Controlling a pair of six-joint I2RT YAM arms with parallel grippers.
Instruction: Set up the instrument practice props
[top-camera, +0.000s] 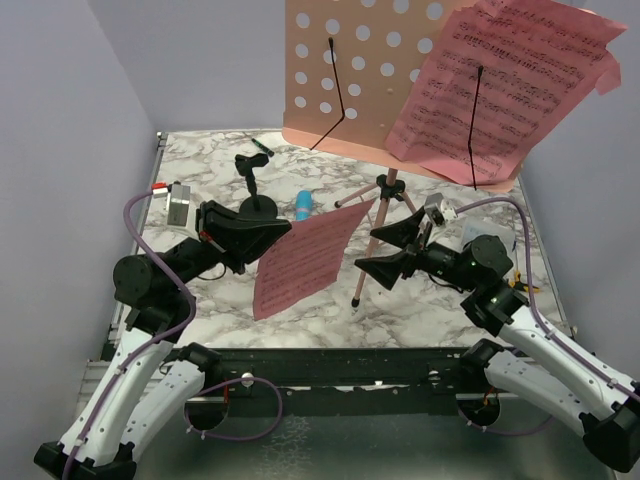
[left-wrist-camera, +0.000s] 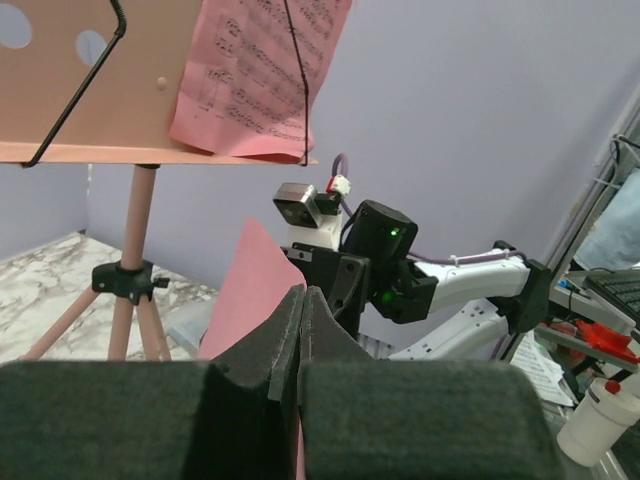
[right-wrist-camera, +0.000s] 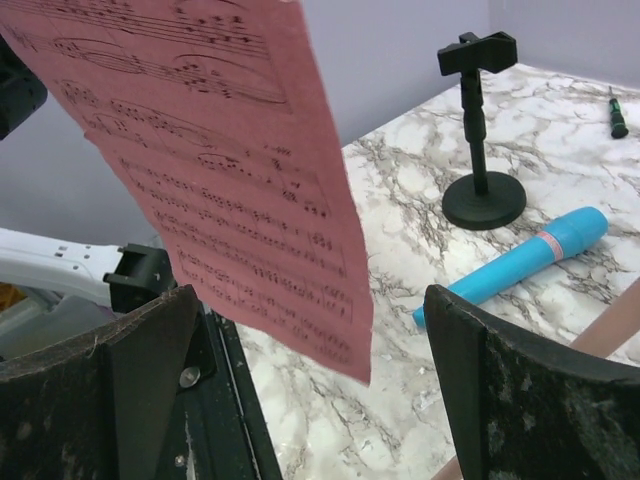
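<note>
You are pinching the second page (top-camera: 305, 260) mid-air in the left gripper (left-wrist-camera: 302, 300), on the near side of the music stand (top-camera: 375, 120). The right gripper (top-camera: 385, 252) is waiting wide open beside it. Next, likely: handing it over to the right gripper.

Stand (top-camera: 330, 135) bears one sheet (top-camera: 500, 85); other sheet (top-camera: 305, 262) aloft; stick (top-camera: 303, 205) flat.

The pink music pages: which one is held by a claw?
The lower page, pinched at its edge by the left claw; the other page rests on the music stand, behind a wire.
</note>
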